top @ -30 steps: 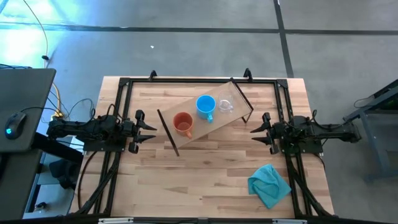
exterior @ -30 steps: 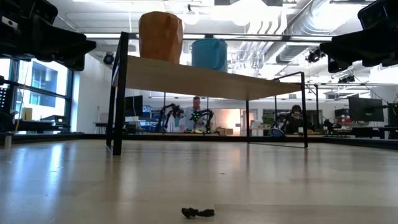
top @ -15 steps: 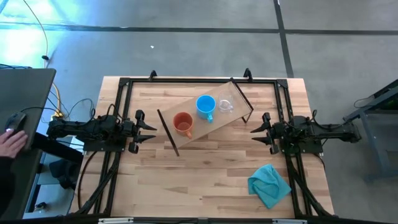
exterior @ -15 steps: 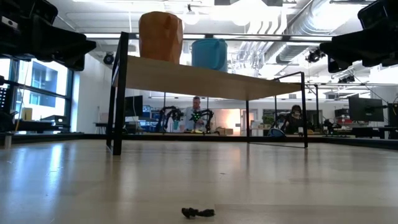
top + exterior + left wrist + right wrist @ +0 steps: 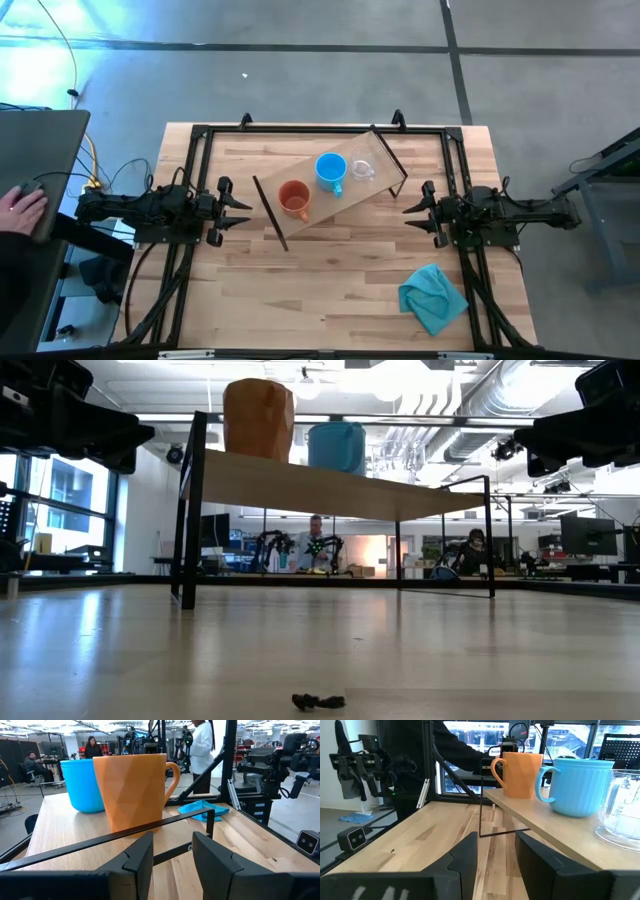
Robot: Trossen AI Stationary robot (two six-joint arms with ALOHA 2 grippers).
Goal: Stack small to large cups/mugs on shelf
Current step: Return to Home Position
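The shelf point(image 5: 330, 195) is a light-wood board on black end frames, lying slantwise at the table's far middle. On it stand, by their bases, the orange-brown mug point(image 5: 293, 199), the bright blue mug point(image 5: 331, 171) and the small clear cup point(image 5: 362, 169). The low view shows the orange-brown mug point(image 5: 259, 419) and the blue mug point(image 5: 336, 447) on top of the shelf point(image 5: 330, 488). My left gripper point(image 5: 243, 206) waits open at the table's left, pointing at the shelf's left end. My right gripper point(image 5: 410, 207) waits open at the right. Both touch nothing.
A teal cloth point(image 5: 432, 297) lies crumpled at the table's near right. A black frame point(image 5: 320, 130) runs round the table's far part. A small dark scrap point(image 5: 318, 702) lies on the near tabletop. A person's hand point(image 5: 20, 208) rests on the desk left of the table.
Both arms have kept still and the mugs, the cup and the shelf stand as before. A person's hand has come onto the desk left of the table.
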